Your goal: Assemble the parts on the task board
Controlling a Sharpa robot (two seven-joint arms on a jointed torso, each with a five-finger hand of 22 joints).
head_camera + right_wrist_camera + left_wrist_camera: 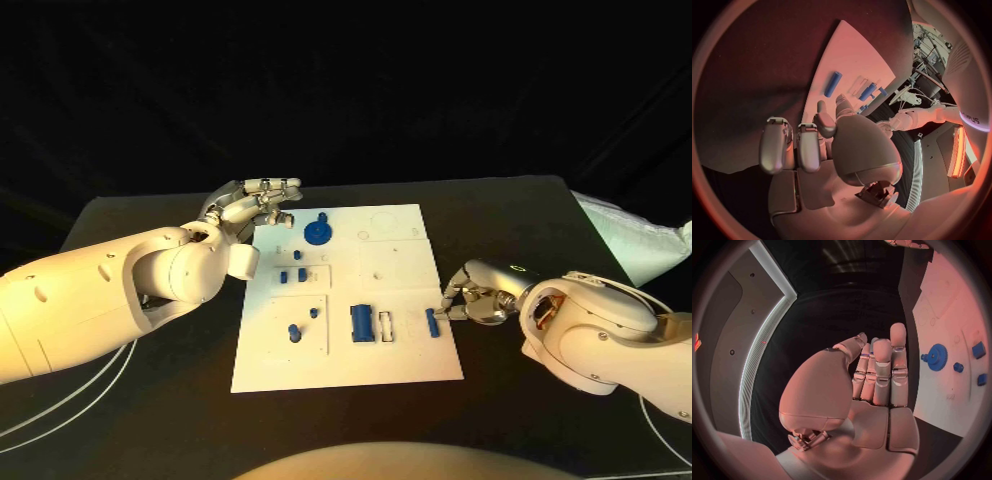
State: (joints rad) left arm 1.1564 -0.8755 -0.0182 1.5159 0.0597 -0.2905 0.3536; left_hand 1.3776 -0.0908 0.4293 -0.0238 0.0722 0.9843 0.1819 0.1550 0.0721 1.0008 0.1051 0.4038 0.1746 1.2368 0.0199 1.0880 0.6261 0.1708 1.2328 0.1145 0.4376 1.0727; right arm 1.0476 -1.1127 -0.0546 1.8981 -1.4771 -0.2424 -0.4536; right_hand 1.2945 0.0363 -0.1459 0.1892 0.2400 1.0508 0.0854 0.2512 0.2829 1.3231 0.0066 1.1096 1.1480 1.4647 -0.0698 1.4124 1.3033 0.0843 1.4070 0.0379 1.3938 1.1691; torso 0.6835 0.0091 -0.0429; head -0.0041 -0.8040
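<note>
From the head camera you see the task board (346, 345) lying in the middle of the black table (534, 215). On it sit the blue parts: a gear (319, 235) toward the far side, a wide block (362, 323) nearer you, and a slim bar (431, 322) close to the board's right edge. Your left hand (257, 208) hovers at the board's far left corner, fingers apart and holding nothing. Your right hand (473, 298) sits just off the board's right edge, beside the slim bar, fingers curled in; you cannot tell here whether they touch it.

From the left wrist you see the left hand (873, 375) part open, fingers partly curled, palm bare. The gear (936, 357) lies on the board (942, 315) off to the right of the fingers.

From the right wrist you see the right hand (817, 145) with fingers bent, nothing visible in its grasp. The slim bar (832, 84) lies on the board (854, 60) past the fingertips, apart from them.
</note>
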